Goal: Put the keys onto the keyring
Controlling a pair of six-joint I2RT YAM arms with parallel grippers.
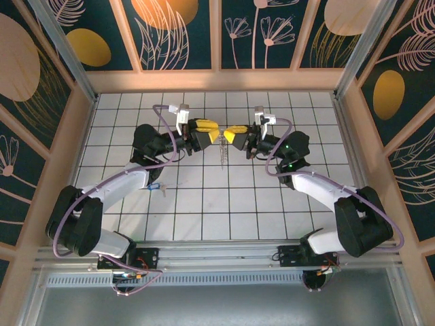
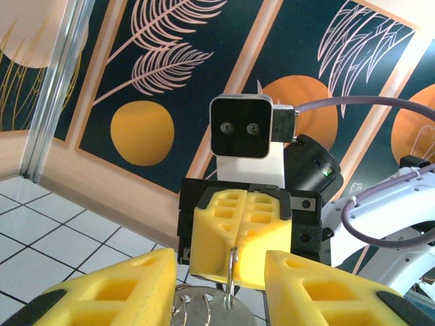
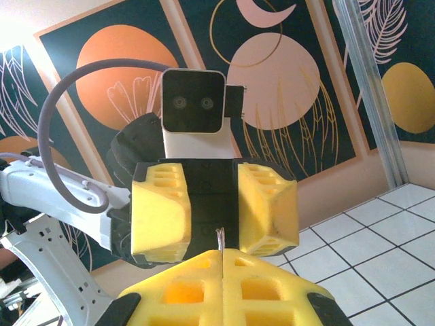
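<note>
Over white worktop (image 1: 204, 210) tiles, the right hand (image 1: 228, 136) squeezes the keyring (image 1: 223, 155), which hangs straight down; I cannot tell if the left hand (image 1: 213, 134) grips.

Lighting: bright, even, from overhead. White tiled table (image 1: 204, 204) well exposed, with only soft shadows beneath the arms (image 1: 115, 187). Wall panels (image 2: 136, 132) wash out at upper left in both wrist views. Closest foreground slightly soft. Overhead view bows at its edges.
</note>
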